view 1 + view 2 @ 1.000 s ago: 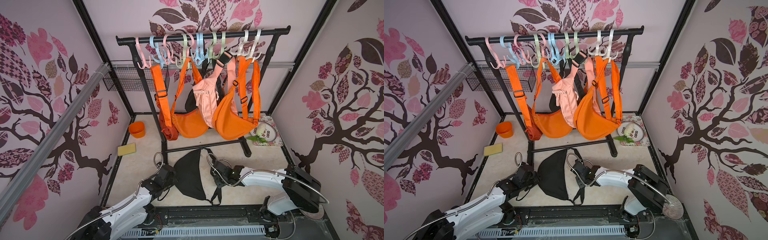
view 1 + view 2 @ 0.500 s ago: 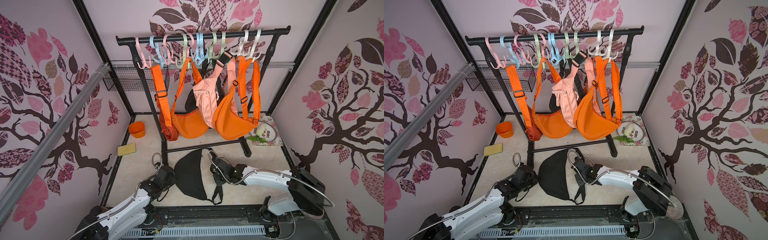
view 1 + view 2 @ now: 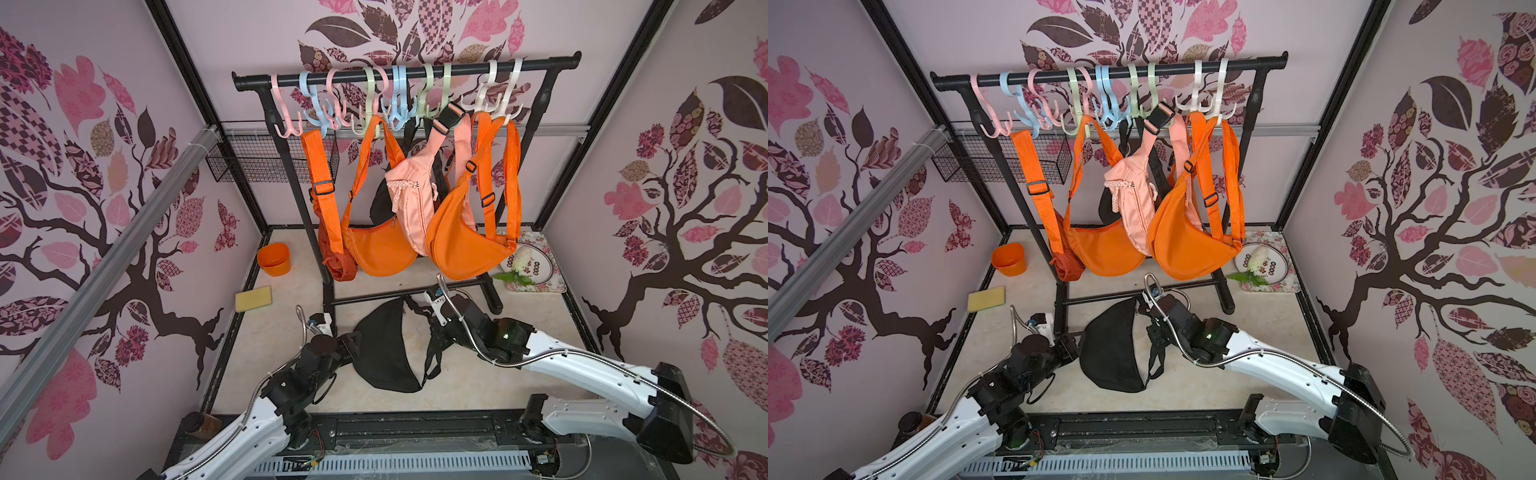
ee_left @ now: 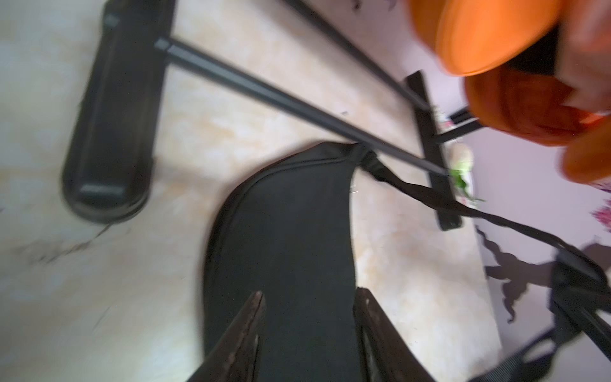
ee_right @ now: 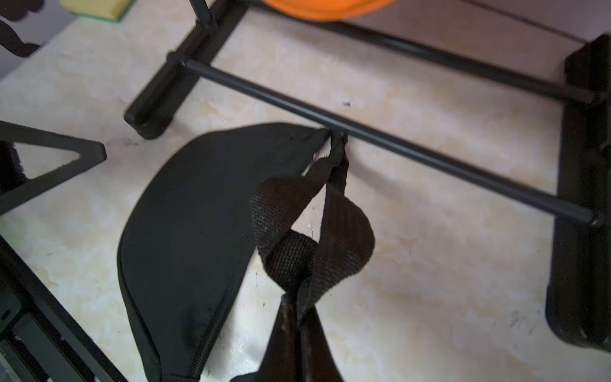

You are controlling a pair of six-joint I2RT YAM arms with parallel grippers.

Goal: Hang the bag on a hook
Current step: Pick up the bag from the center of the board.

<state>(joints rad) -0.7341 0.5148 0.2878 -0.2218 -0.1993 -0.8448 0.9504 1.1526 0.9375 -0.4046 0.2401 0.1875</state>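
Down on the marbled cream floor (image 3: 282,353), the black crescent-shaped fabric bag (image 3: 386,353) lies flat between our two arms. It has a smooth face and a piped seam along its curved edge, and it is not yet on any hook. Its tapered top end touches the thin lower crossbar (image 5: 396,145) of the black metal rack (image 3: 469,65).

We see the right gripper (image 5: 294,304) pressed together on the coarse woven black strap (image 5: 330,238), which twists into a loose loop as it rises from the bag's tip. The left gripper (image 4: 307,297) hangs over the bag's wide body with its dark, scuffed fingers (image 4: 244,327) spread. The blurred wrist view shows nothing caught between them.

Overhead, a row of pastel plastic hooks (image 3: 399,95) rides the rack's top rail. Two glossy orange nylon crescent bags (image 3: 382,253) and a peach-pink pouch (image 3: 411,199) dangle from them by ribbed webbing straps.

Against the frames from a second ago, the right wrist has drawn closer to the crossbar and sits higher, with the strap pulled up after it. The bag's body lies in much the same spot, but the left arm has shifted too.
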